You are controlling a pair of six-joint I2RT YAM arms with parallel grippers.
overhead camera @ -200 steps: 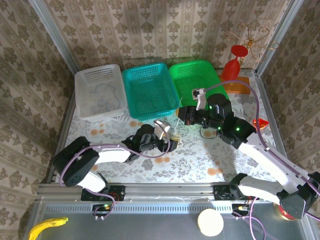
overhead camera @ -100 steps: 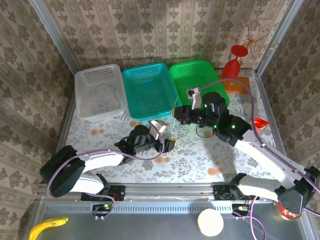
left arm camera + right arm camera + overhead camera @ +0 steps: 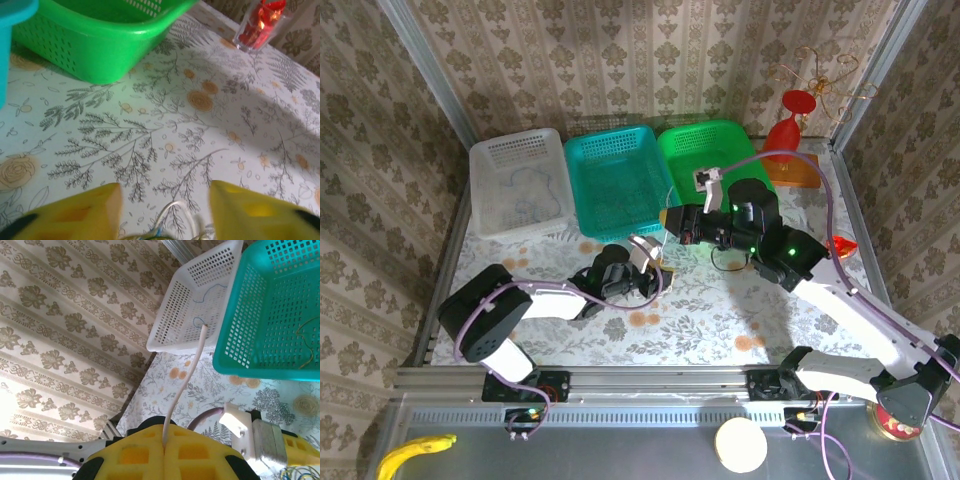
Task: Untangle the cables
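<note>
A small tangle of cables (image 3: 663, 273) lies on the floral table in front of the teal basket. My right gripper (image 3: 671, 222) hangs above it, shut on a pale cream cable (image 3: 186, 375) that rises from between its yellow fingers (image 3: 135, 455). My left gripper (image 3: 653, 266) sits low at the tangle. Its jaws stand apart and a pale loop of cable (image 3: 176, 214) lies between them, at the bottom edge of the left wrist view. A bluish wire (image 3: 201, 320) lies in the white basket and a brown-yellow one (image 3: 303, 335) in the teal basket.
Three baskets line the back: white (image 3: 486, 160), teal (image 3: 582, 150) and green (image 3: 672, 140). A red vase (image 3: 784, 134) stands on an orange tray (image 3: 802, 172) at the back right. A glass with a red object (image 3: 257, 24) stands at the right edge.
My left gripper's jaws have come closer together over the cable loop, and it has shifted slightly toward the baskets. The right gripper has moved a little left, still holding the cream cable.
</note>
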